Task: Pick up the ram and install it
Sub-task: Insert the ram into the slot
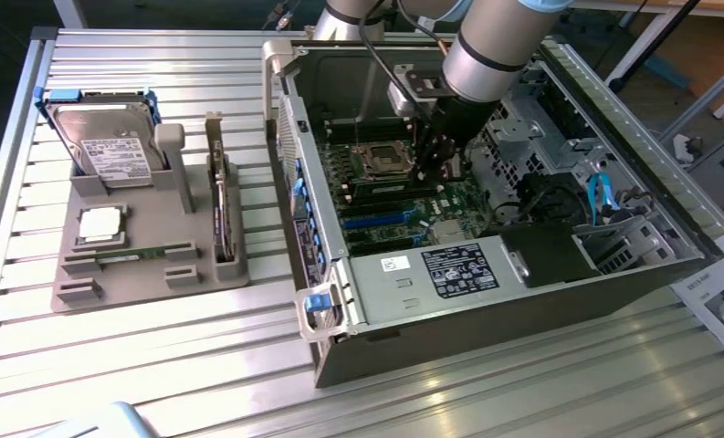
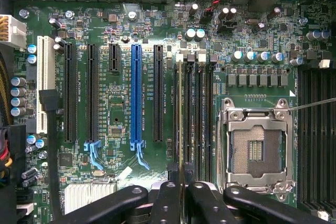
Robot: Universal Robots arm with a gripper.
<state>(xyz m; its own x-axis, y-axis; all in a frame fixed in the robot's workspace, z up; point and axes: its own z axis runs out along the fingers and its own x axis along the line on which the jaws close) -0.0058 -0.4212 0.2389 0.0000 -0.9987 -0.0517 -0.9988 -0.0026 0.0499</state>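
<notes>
Tan along its visible edge, the ram (image 2: 181, 129) looks light, stiff and easy to crack. It is best pinched by its long flat sides near the upper edge, clear of the contacts. It stands on edge in line with the memory slots (image 2: 202, 119) of the motherboard (image 2: 121, 98), just beside the processor socket (image 2: 257, 145). The gripper (image 2: 182, 192) is clamped on it. The arm (image 1: 496, 50) reaches steeply down into the open computer case (image 1: 496, 292).

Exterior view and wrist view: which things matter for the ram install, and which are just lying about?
Job: gripper, shut on the ram seen edge-on; memory slots beside the socket; open computer case.
Lying about: hard drive, processor chip, expansion card, all on the grey holder; empty processor socket.
</notes>
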